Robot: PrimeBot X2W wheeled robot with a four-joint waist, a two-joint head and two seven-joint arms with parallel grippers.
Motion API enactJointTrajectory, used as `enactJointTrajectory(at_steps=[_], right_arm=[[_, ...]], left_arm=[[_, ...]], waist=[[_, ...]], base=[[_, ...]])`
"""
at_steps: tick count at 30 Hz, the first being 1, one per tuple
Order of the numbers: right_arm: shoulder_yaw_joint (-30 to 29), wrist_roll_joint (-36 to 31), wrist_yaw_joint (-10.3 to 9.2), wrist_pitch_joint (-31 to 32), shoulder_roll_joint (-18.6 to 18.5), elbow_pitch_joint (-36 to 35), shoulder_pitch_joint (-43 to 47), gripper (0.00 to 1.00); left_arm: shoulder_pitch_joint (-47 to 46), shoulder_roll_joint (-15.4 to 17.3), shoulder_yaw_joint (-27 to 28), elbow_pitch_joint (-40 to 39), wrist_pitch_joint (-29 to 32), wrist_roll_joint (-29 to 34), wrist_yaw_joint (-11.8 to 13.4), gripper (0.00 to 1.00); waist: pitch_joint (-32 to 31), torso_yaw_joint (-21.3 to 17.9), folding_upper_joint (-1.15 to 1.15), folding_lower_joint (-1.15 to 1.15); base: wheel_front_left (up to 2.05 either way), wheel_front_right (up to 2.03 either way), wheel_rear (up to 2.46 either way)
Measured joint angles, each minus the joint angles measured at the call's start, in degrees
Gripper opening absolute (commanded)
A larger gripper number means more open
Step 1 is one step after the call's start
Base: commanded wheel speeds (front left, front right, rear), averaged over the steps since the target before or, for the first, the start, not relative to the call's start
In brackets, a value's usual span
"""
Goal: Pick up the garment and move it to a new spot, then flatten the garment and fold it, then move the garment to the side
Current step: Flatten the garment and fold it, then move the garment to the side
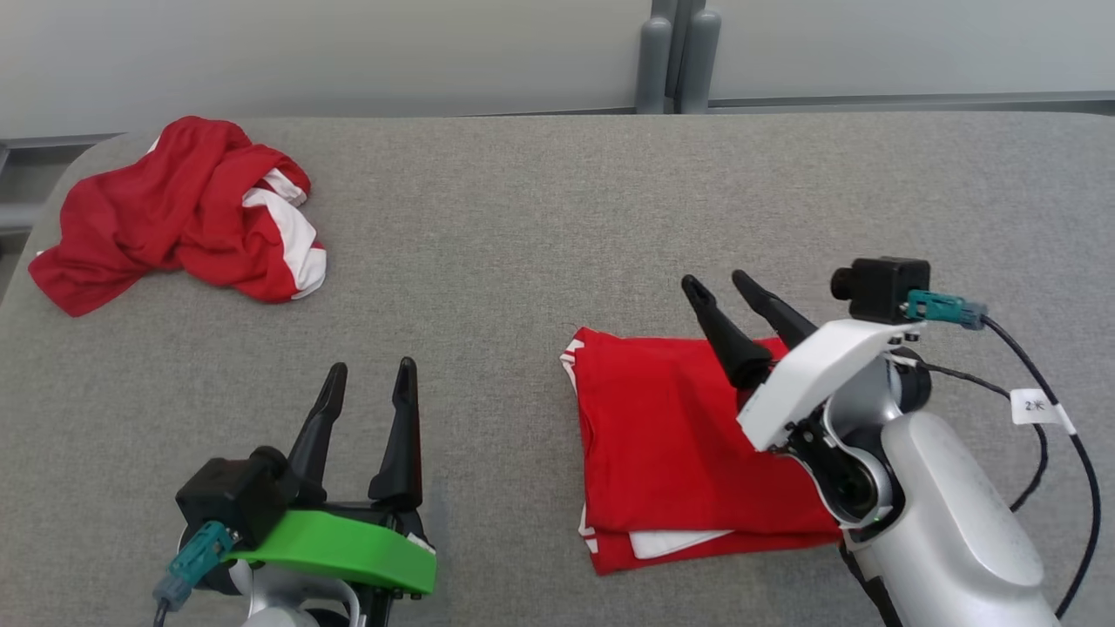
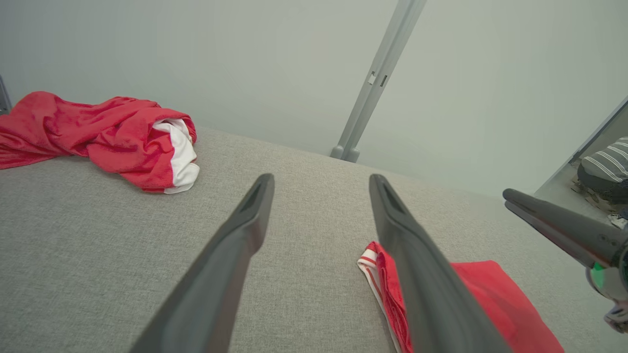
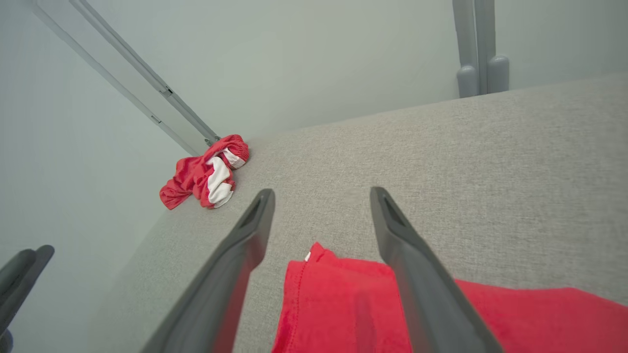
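Red and soft, the folded cloth garment (image 1: 671,444), with thin white stripes at its edge, is lying on the near right part of the grey woven-cloth table (image 1: 540,226). It is looking light and floppy to me, not stiff at all. I think it is going to sag and come undone if it is lifted by one corner. Its layers are sitting loosely on top of each other, and a bit of white is peeking out at the near edge. My guess is that the best place to take hold is along a folded edge, pinching all the layers together. Sliding the whole bundle flat across the table might work too. The grey cloth under it is looking a little rough, so the bottom layer may drag behind.

The right gripper (image 1: 716,280), with its two long dark fingers, is hanging over the far right part of the folded garment. Its fingers are standing wide apart and are holding nothing. The left gripper (image 1: 373,367) is sitting at the front left of the table, well apart from the garment, with its fingers spread and empty too.

Far off at the back left corner, a crumpled red and white garment (image 1: 183,213) is lying in a heap.
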Motion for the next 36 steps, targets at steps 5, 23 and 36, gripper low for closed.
enactJointTrajectory(at_steps=[5, 23, 36], right_arm=[[-3.79, -1.97, 0.0, 2.55, -1.96, -3.47, 3.15, 1.0], [-7.92, -3.25, 0.0, 12.63, -10.9, -5.2, 9.86, 1.0], [-7.82, -2.69, 0.0, 14.35, -12.23, 3.57, 8.62, 1.0]], left_arm=[[0.12, 0.16, -0.59, -0.1, 0.0, 1.08, 0.97, 1.0], [-0.41, 0.7, -1.29, -0.09, 0.11, 2.13, 1.71, 1.0], [-1.42, 0.75, -1.25, -0.04, 0.0, 2.33, 1.75, 1.0]], waist=[[-0.18, -1.51, 0.0, 0.0], [1.32, -4.18, 0.0, 0.0], [3.45, -0.51, 0.0, 0.0]], base=[[0.0, 0.0, 0.0], [0.0, 0.0, 0.0], [0.0, 0.0, 0.0]])
